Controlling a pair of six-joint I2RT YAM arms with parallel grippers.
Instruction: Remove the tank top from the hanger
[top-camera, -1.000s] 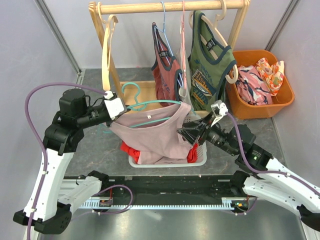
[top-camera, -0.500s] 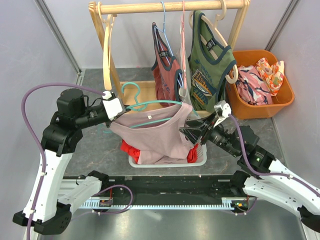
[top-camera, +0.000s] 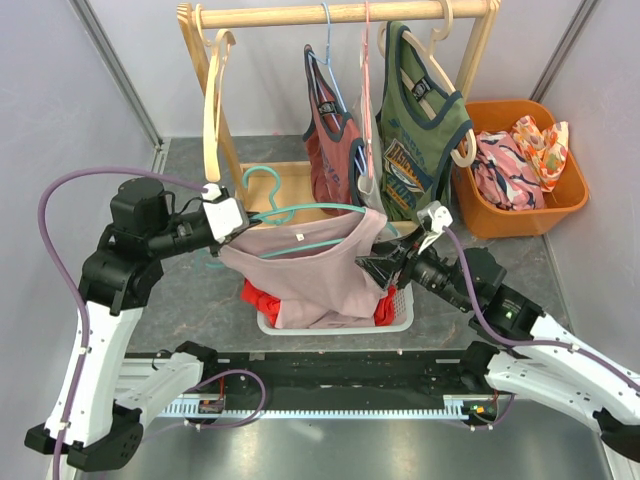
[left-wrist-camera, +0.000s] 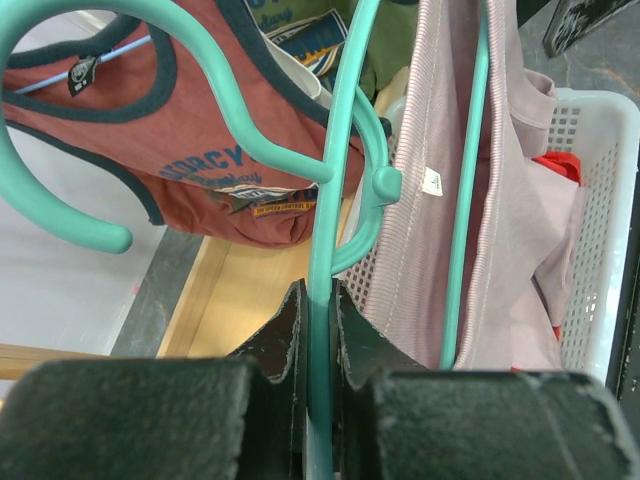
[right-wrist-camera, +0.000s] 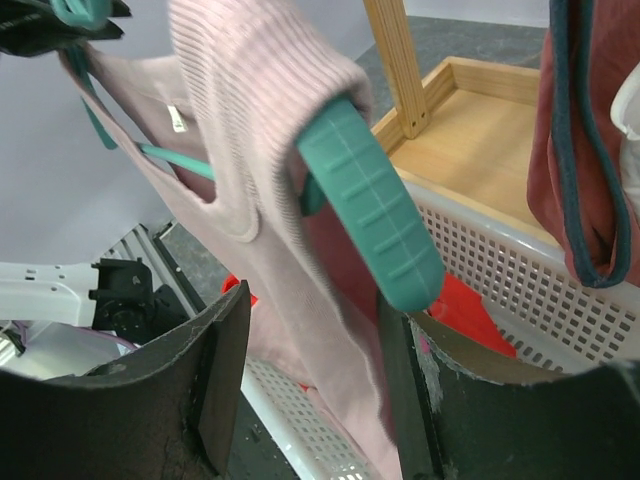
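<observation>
My pink tank top (top-camera: 318, 280) hangs on the teal hanger (top-camera: 300, 208) above the white basket (top-camera: 402, 320). The left wrist view shows my left pincer (left-wrist-camera: 320, 300) clenched on the hanger's bar. The right wrist view shows my right pincer (right-wrist-camera: 315, 350) released, its jaws straddling the strap-covered hanger end.

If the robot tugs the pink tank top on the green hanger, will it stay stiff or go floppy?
Probably floppy: the pink ribbed tank top sags in folds below the teal plastic hanger. It looks thin, so likely light. The ribbed knit may cling to the hanger's ridged end rather than slide.
</observation>
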